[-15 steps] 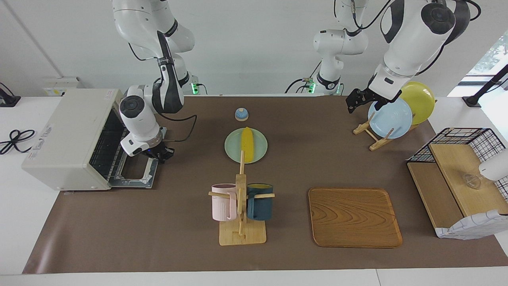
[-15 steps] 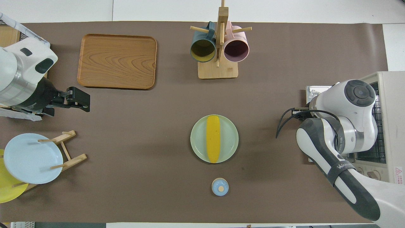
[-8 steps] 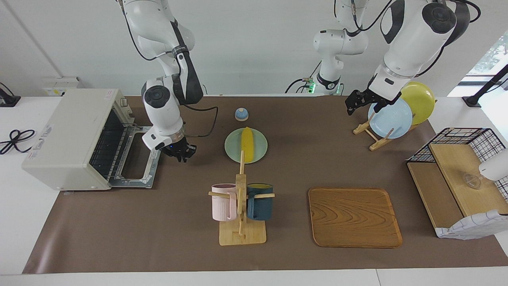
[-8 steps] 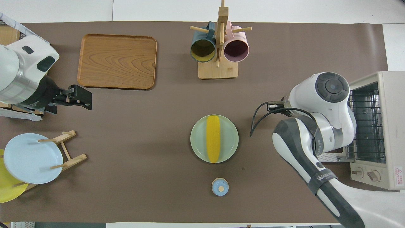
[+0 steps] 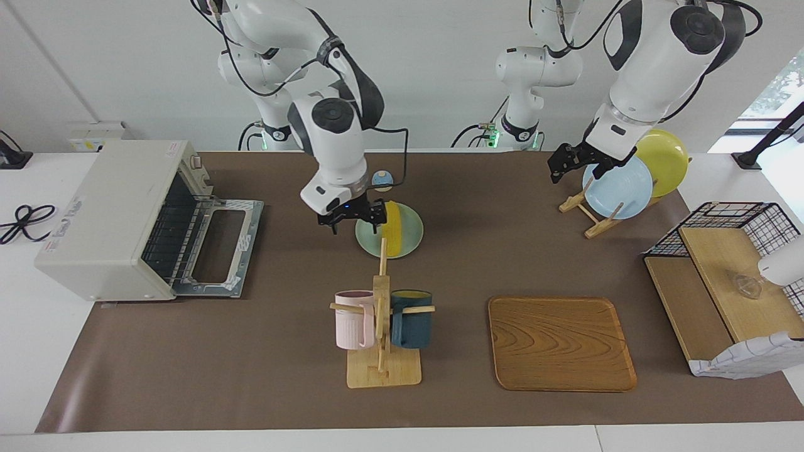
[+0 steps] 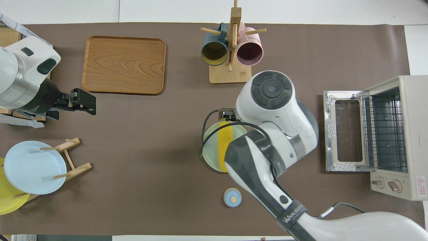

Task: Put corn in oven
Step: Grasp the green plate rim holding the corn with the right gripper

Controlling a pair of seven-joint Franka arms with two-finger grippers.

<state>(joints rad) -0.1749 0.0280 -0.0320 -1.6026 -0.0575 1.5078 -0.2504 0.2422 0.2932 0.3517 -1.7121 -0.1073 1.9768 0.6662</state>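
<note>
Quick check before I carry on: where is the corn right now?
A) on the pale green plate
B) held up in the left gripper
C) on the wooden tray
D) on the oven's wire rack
A: the corn lies on the pale green plate, with the right gripper over the plate's edge and the oven open, its rack bare.
</note>
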